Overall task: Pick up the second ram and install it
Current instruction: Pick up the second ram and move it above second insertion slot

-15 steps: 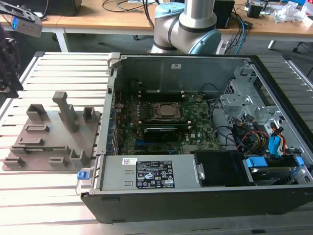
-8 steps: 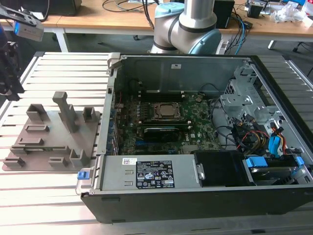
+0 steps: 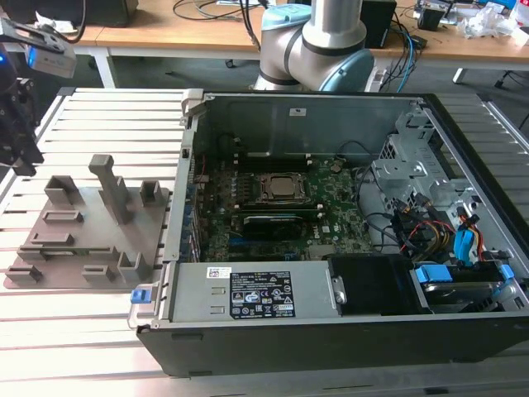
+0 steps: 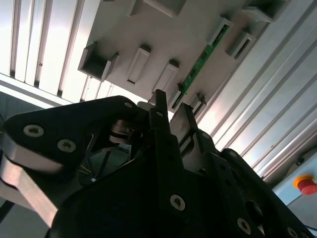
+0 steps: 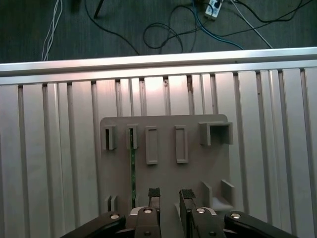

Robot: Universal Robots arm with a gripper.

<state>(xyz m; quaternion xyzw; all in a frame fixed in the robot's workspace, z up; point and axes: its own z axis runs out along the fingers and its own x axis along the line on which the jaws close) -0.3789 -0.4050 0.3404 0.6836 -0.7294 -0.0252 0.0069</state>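
The gripper point(image 5: 170, 198) is hanging over the near edge of a grey holding tray point(image 5: 193, 173), its two fingers point(image 5: 154, 196) standing a narrow gap apart with nothing between them. In the second wrist view the gripper point(image 4: 172, 111) is showing the same empty gap. Just beyond the fingertips, the second ram point(image 5: 132, 168) is standing on edge in one of the tray's slots, a thin green strip running along the tray, beside the gripper's line and not touched by it. The second wrist view is showing the same green stick point(image 4: 200, 62) seated between the tray's small end brackets. The tray is lying flat on the slatted metal tabletop point(image 5: 49, 148). Past the tabletop's far rail, loose cables point(image 5: 163, 34) are trailing across the dark floor point(image 5: 124, 20). In the exterior view the tray point(image 3: 83, 223) is sitting just beside an open computer case point(image 3: 289, 107), toward the exterior view's left, and the broad green motherboard point(image 3: 331, 215) is lying inside the case.
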